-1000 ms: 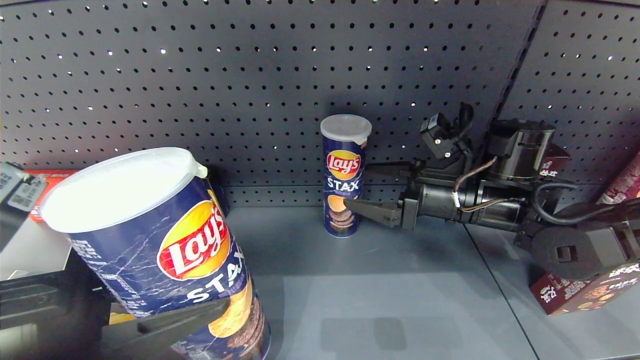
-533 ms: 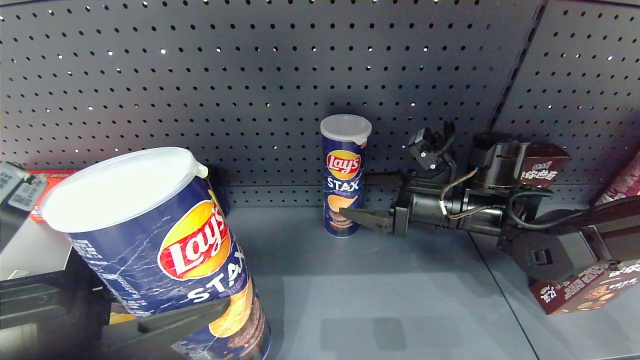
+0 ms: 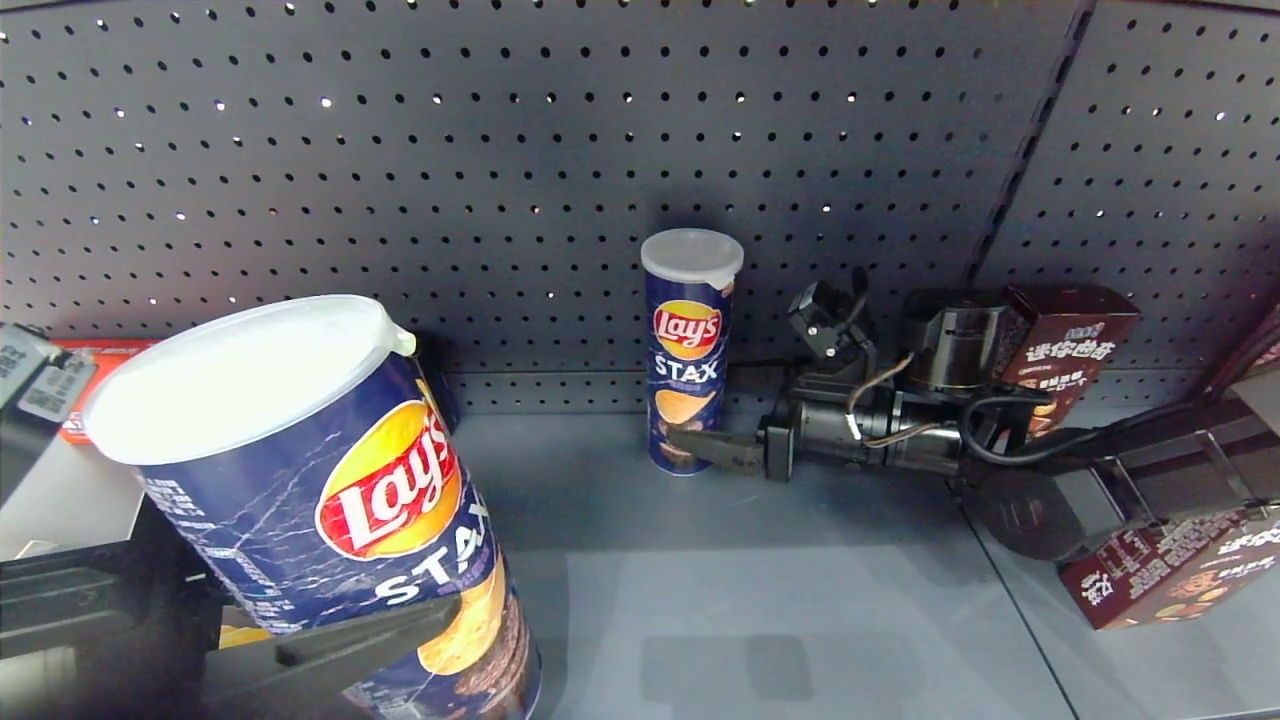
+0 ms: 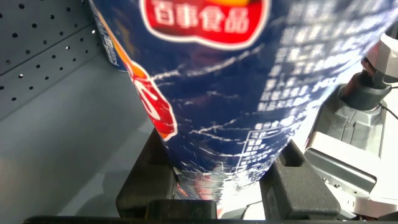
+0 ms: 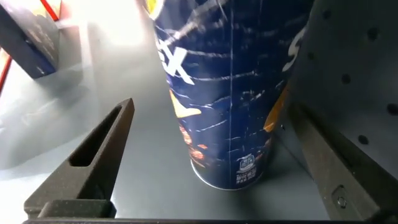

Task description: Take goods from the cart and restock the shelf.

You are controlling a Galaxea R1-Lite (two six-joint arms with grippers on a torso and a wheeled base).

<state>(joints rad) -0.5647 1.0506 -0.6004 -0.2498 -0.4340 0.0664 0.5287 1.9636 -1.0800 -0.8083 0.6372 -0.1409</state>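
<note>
shelf can [image 3: 688,350] inside parted right gripper [image 3: 708,400]; left gripper [image 4: 221,190] holds second can [image 3: 320,500]

The bottom edge cuts off the near can [image 3: 300,480]; the standing can [image 3: 690,350] hides one fingertip of the right gripper [image 3: 701,400].

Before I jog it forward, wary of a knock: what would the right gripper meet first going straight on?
Probably the upright chips can on the shelf: the right gripper has open jaws flanking its base, so the palm would reach it first.
</note>
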